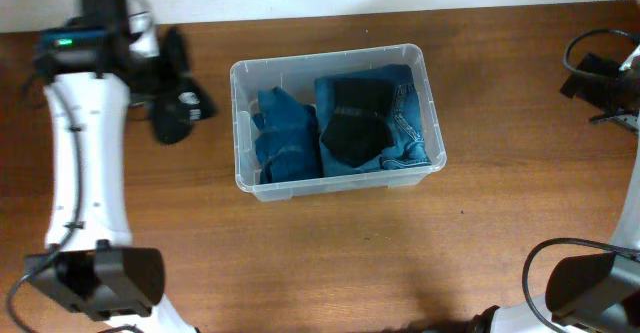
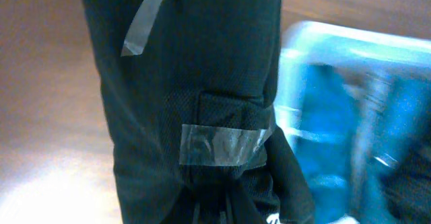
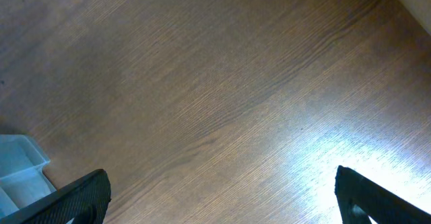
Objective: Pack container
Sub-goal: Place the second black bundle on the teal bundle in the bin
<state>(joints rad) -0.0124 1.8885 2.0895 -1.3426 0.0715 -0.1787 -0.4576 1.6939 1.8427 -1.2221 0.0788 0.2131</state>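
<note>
The container (image 1: 240, 123), a clear plastic bin, stands mid-table. It holds blue denim clothes (image 1: 285, 143) and a black folded garment (image 1: 355, 123) on more denim. My left gripper (image 1: 168, 78) is left of the container, shut on a black garment (image 1: 182, 111) that hangs from it. In the left wrist view this garment (image 2: 195, 83), with clear tape strips, fills the frame and hides the fingers; the container (image 2: 303, 42) is blurred to its right. My right gripper (image 1: 600, 78) is far right, open and empty over bare wood (image 3: 222, 197).
The wooden table ends at a pale wall along the back edge. A corner of the container (image 3: 20, 163) shows at the lower left of the right wrist view. Black cables hang near the right arm (image 1: 585, 48).
</note>
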